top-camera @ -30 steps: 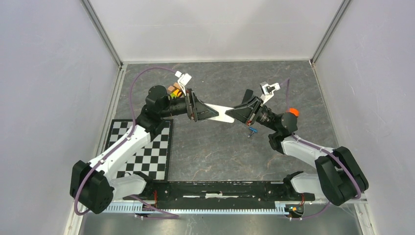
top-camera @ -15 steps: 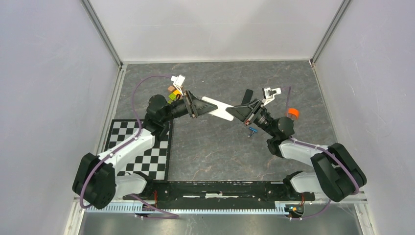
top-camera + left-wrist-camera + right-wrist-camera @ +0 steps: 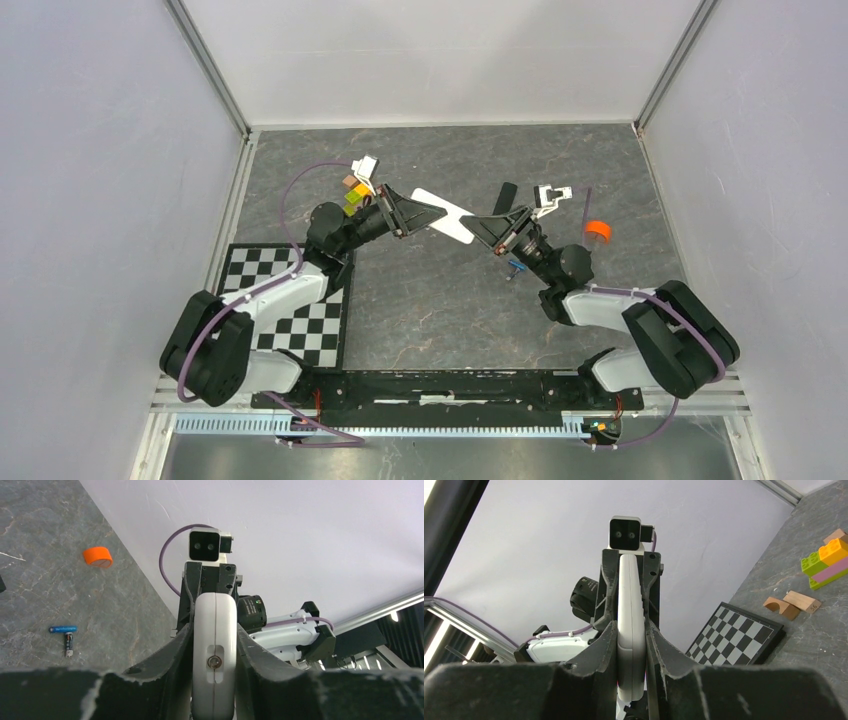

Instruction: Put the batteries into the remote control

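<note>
At the near edge, both arm bases on a black rail. Just beyond on the left, a checkerboard flat on the worktop, close to the left wall. Between rail and hands, a broad bare stretch of grey stone-patterned worktop, hemmed by that wall, the right wall and the far wall.

Farther in, right of centre, the blue battery flat on the worktop, long axis across the left wrist view. Just beside one end and at right angles, the darker battery; touching or not, cannot tell. Both well apart from the remote.

Above the middle, the remote, held clear of the worktop, long axis running far-left to near-right, bridging the two hands. Left hand pinching the far-left end across its flat faces, a seamed white edge with a small round screw recess toward that camera. Right hand pinching the near-right end across the flat faces, thin edge toward its own camera.

Beyond: orange cap toward the right wall, black bar behind the right hand, toy bricks and wooden blocks behind the left hand. Small stamp on one wooden block, too small to read.
</note>
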Motion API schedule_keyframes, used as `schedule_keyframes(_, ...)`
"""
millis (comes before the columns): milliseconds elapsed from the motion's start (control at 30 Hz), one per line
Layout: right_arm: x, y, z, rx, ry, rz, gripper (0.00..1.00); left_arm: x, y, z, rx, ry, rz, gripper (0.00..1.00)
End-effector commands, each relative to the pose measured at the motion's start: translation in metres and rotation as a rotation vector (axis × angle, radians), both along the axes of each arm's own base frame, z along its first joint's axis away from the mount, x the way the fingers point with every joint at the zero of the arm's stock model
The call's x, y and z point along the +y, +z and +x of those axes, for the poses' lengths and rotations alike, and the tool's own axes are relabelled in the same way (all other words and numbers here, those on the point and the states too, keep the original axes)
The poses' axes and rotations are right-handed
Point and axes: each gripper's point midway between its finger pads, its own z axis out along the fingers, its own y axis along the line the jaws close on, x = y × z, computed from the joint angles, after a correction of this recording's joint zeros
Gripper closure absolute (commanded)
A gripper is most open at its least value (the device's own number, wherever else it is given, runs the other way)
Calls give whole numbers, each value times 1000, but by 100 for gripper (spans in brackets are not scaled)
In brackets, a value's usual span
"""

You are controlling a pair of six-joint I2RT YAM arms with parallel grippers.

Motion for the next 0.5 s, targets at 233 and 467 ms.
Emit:
schedule_keyframes(233,6,-18,-1,-22,-15,-66,87,-3,29,-7,-82,-9,-80,98)
schedule_keyframes(467,0,-57,1,2,-73,-259,69,14,49,0,-48,49,-132,98)
